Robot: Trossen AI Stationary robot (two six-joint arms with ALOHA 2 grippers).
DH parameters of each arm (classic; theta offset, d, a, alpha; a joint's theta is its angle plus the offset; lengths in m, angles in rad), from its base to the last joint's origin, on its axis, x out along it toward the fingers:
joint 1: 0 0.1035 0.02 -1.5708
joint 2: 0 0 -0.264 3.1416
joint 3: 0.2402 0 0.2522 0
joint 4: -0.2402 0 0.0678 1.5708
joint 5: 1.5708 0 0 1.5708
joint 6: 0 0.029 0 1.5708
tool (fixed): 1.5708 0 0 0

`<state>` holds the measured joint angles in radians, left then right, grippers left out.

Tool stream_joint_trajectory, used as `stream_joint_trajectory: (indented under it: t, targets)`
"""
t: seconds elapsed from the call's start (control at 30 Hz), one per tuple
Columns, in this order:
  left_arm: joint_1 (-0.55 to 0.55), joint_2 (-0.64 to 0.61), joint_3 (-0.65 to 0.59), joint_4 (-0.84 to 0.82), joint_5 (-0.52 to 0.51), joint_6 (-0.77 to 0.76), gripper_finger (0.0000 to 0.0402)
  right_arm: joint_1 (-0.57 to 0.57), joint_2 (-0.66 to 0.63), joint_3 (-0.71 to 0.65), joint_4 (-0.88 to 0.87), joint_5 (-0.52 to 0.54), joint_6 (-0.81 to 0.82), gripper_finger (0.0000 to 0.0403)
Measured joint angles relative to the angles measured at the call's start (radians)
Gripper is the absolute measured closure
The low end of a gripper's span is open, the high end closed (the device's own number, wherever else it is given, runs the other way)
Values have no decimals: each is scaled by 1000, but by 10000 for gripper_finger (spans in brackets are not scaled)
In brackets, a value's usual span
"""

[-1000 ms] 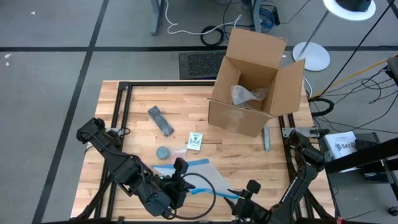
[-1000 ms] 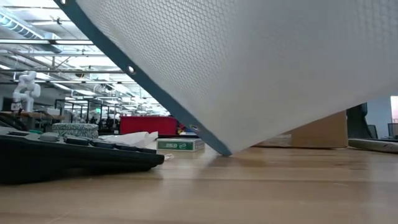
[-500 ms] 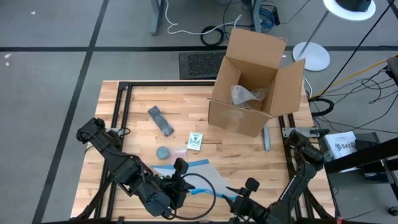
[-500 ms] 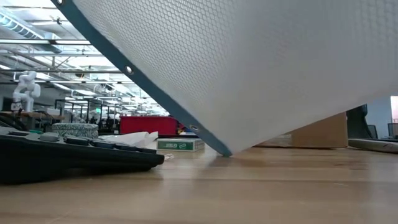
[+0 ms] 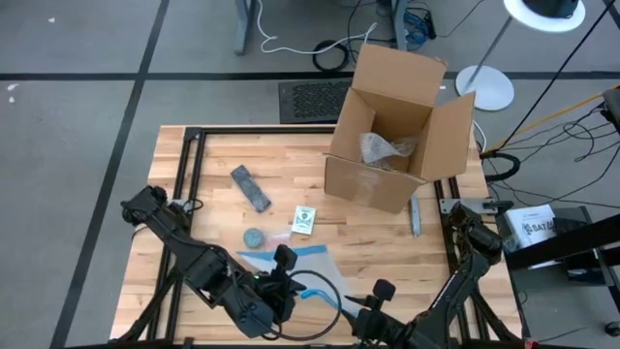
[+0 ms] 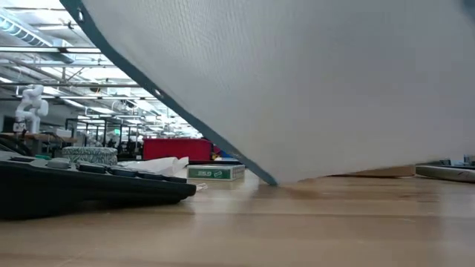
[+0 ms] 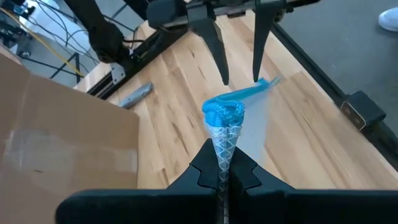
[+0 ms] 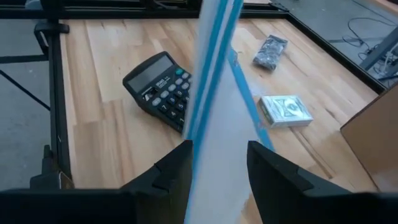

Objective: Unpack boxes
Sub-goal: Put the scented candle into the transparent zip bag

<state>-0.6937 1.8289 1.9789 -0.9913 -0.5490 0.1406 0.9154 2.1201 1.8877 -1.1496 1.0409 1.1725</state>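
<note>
The open brown box (image 5: 397, 126) stands at the table's far right, with crumpled clear wrap (image 5: 386, 147) inside it. Near the front edge, a clear pouch with a blue edge (image 5: 308, 269) is held up by my left gripper (image 7: 224, 169), which is shut on it. The pouch fills most of the low view, and its lowest corner (image 6: 274, 180) rests on the table. My right gripper (image 8: 217, 165) is open, one finger on each side of the pouch's blue edge (image 8: 211, 74). Whether those fingers touch the pouch I cannot tell. My left gripper pinches the pouch's bunched blue-edged end (image 7: 222, 121) between its two fingers. The fingers slant downward from the table's near left. The pouch hangs tilted from the hold, stretching toward my right gripper, with its low corner on the table.
A black calculator (image 8: 158, 87), a green-and-white card pack (image 5: 304, 219) and a small round grey thing (image 5: 253, 237) lie on the table's left half. A grey pen-like piece (image 5: 415, 215) lies by the box. Black rails (image 5: 189, 145) frame the tabletop.
The pouch has sunk a little. In the low view its lower edge now hangs lower on the right and hides the box that showed there before, while its corner stays on the table. Both grippers have kept their state.
</note>
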Motion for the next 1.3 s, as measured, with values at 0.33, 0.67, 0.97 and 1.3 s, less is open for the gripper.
stream_joint_trajectory:
  t: [0.33,0.67,0.97,1.3]
  targets:
    - [0,9,-1,43,19,27,401,-9,0,0,2,0,-5,261]
    - [0,9,-1,32,57,22,402,-11,-2,0,-8,37,-7,261]
    - [0,11,-1,32,75,22,401,-17,-35,0,-12,65,-36,261]
    - [0,11,-1,39,59,23,401,-26,-35,0,43,60,-75,261]
